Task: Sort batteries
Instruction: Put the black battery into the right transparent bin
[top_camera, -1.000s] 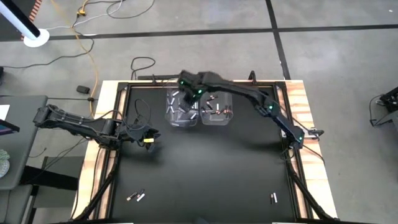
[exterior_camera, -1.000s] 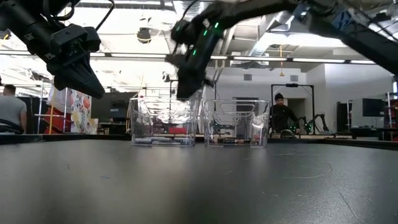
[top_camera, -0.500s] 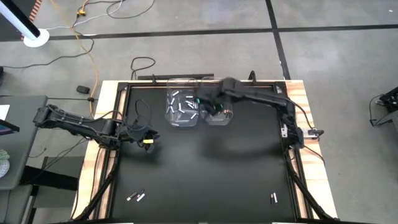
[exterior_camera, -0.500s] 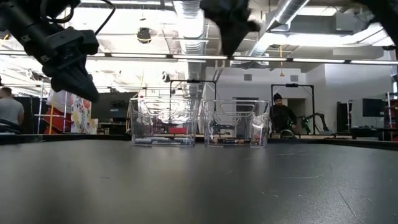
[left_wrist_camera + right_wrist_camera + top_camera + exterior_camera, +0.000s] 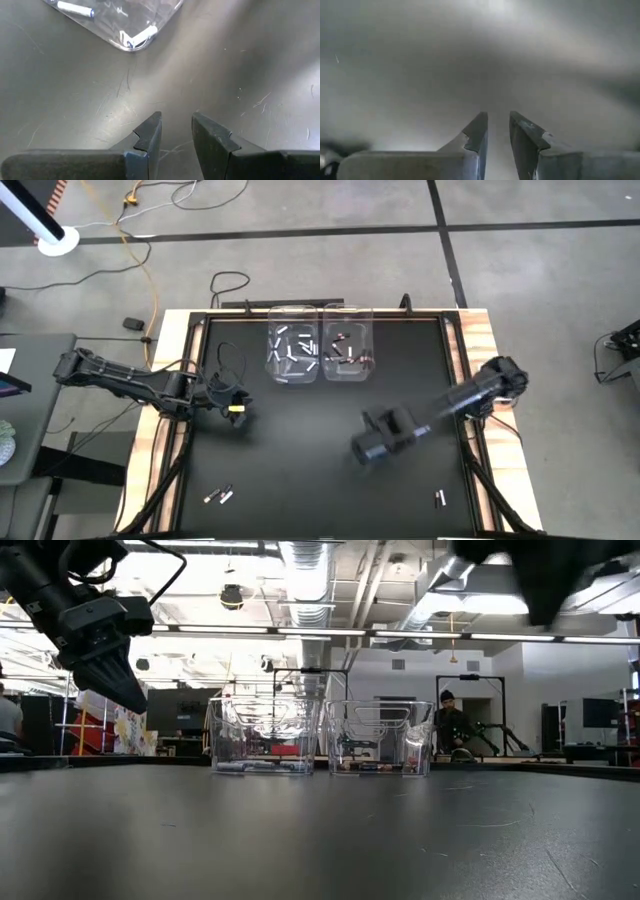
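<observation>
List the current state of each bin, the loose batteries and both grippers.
Left bin: upright, holds white batteries.
Right bin: upright, holds darker batteries.
Loose batteries: lying on the mat near the front left; two more front right.
Left gripper: open, empty.
Right gripper: open, empty.

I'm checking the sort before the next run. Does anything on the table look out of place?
Yes: four small slim batteries lie loose on the black table, two near the front left and two near the front right, far from the two clear plastic bins.
</observation>
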Controlling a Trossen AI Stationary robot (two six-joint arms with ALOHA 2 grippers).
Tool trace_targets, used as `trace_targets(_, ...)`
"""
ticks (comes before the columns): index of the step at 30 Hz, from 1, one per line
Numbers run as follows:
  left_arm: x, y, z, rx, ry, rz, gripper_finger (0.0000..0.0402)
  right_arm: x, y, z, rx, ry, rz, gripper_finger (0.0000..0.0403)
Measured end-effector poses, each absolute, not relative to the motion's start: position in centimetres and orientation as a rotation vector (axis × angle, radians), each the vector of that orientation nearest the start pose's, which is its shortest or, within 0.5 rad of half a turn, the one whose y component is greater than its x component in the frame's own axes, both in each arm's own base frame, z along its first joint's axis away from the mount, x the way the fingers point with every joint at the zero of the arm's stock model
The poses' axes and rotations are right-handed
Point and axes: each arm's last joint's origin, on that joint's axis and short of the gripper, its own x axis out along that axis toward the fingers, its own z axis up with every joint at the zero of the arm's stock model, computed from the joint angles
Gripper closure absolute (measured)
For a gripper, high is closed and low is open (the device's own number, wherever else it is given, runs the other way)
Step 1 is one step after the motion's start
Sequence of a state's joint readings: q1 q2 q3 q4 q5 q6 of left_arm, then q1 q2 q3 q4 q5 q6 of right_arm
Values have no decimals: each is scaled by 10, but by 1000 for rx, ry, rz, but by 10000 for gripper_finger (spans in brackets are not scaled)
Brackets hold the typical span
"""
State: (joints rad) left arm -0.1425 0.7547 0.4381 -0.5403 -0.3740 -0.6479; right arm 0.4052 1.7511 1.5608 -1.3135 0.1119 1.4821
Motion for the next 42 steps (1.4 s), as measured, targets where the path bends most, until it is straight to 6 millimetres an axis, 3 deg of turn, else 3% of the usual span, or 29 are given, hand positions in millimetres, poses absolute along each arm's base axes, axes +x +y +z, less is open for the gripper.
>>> trace_targets(4,142,-10,194,-381,720,468,301,275,161,260,950,1327,-846,308)
trace_targets(10,147,-11,199,-313,671,399,301,244,199,225,1077,1490,-873,308)
trace_targets(16,156,-15,205,-367,578,341,301,216,222,199,1141,1545,-939,308)
trace_targets(21,168,-27,201,-409,579,291,301,195,238,195,1168,1555,-922,308)
trace_targets(29,191,-50,182,-414,665,258,301,163,241,188,1218,1558,-930,308)
trace_targets(35,205,-63,174,-382,734,249,301,159,236,172,1227,1558,-917,308)
trace_targets(42,213,-71,181,-361,731,211,301,158,235,171,1218,1554,-928,308)
